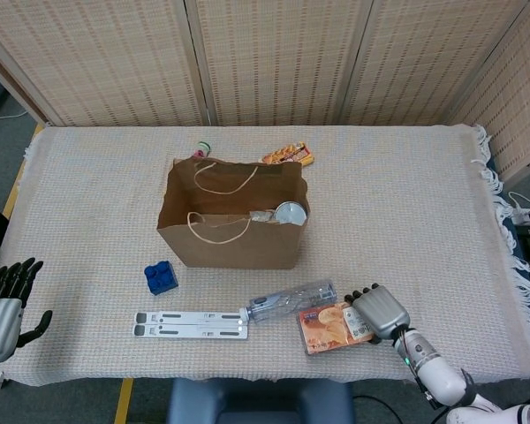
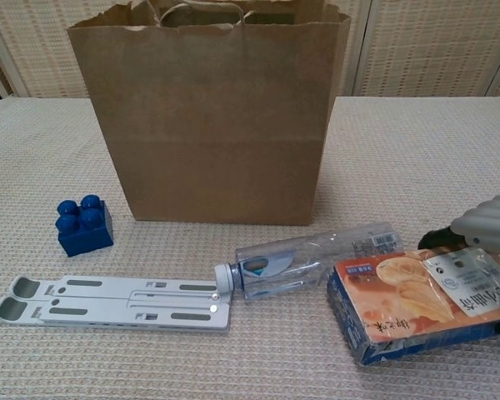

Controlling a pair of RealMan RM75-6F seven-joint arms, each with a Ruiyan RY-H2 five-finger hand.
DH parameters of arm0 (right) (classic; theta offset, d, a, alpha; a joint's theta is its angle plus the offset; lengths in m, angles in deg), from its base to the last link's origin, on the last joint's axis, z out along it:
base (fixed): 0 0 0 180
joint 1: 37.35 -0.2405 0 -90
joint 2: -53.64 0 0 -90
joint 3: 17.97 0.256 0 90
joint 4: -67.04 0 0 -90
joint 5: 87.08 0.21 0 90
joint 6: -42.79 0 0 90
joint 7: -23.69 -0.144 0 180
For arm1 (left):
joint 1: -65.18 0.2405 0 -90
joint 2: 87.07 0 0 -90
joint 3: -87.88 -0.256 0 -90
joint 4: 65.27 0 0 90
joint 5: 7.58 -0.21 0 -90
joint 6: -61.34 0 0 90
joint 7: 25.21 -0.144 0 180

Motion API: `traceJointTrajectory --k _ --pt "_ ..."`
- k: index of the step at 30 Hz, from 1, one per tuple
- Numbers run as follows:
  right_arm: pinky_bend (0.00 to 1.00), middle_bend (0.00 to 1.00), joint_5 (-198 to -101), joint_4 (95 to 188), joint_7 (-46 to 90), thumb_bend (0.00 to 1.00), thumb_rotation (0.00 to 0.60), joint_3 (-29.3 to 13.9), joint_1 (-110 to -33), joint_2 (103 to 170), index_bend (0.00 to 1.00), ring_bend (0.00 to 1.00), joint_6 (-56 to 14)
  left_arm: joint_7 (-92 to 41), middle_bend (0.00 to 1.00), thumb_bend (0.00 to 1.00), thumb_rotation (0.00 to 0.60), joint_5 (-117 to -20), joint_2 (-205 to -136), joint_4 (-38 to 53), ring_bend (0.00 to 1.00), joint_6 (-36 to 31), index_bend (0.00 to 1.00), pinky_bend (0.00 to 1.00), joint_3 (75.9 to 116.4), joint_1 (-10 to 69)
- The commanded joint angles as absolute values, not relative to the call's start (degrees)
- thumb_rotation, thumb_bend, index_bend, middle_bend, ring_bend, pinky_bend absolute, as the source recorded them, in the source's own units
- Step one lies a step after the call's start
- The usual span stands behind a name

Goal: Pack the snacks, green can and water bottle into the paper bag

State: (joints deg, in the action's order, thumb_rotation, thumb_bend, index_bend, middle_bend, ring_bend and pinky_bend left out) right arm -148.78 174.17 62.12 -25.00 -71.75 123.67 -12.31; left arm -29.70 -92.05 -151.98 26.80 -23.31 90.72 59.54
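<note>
The brown paper bag (image 1: pixel 234 225) (image 2: pixel 208 117) stands open at the table's middle, and a round silver can top (image 1: pixel 290 213) shows inside it. A clear water bottle (image 1: pixel 290 300) (image 2: pixel 317 258) lies on its side in front of the bag. To its right lies an orange snack box (image 1: pixel 331 325) (image 2: pixel 417 304). My right hand (image 1: pixel 380 309) (image 2: pixel 492 221) grips the box's right end, fingers curled over the top. Another snack pack (image 1: pixel 289 156) lies behind the bag. My left hand (image 1: pixel 4 300) hangs open off the table's left edge.
A blue toy brick (image 1: pixel 161 277) (image 2: pixel 83 225) sits left of the bag. A grey folding stand (image 1: pixel 192 324) (image 2: pixel 117 302) lies along the front edge, touching the bottle's cap. A small red-and-green-topped item (image 1: pixel 202 148) stands behind the bag. Woven screens close the back.
</note>
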Motion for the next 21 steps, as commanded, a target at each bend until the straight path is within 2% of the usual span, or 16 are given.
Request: traceJointTrajectory --k 1,4,9,15,21 --pt "0.67 0.63 -155.29 177.27 52.89 0.2 0.6 -23.46 -69.69 119.94 0.71 0.65 -14.71 -29.81 0.0 0.36 0.6 -92.01 -152.01 26.81 0.0 -23.33 0.0 0.0 90.73 59.55" --pt "0.68 0.63 -161.11 179.61 45.69 0.21 0.6 -21.77 -68.64 116.85 0.71 0.65 -17.3 -30.0 0.0 0.36 0.6 -91.98 -152.06 26.86 0.0 -23.4 0.0 0.0 90.75 59.57" --pt "0.68 0.63 -165.37 183.45 39.83 0.21 0.6 -17.92 -68.31 112.41 0.71 0.65 -21.24 -30.2 0.0 0.36 0.6 -91.93 -152.12 26.91 0.0 -23.49 0.0 0.0 90.76 59.62" --pt "0.68 0.63 -165.04 188.38 35.92 0.2 0.6 -11.57 -68.0 109.48 0.71 0.65 -26.92 -30.16 0.0 0.36 0.6 -91.89 -152.09 26.96 0.0 -23.4 0.0 0.0 90.78 59.59" --pt "0.68 0.63 -159.78 191.51 36.46 0.21 0.6 -3.54 -68.6 108.91 0.71 0.64 -33.2 -29.83 0.0 0.36 0.6 -92.01 -152.01 26.86 0.0 -23.35 0.0 0.0 90.73 59.57"
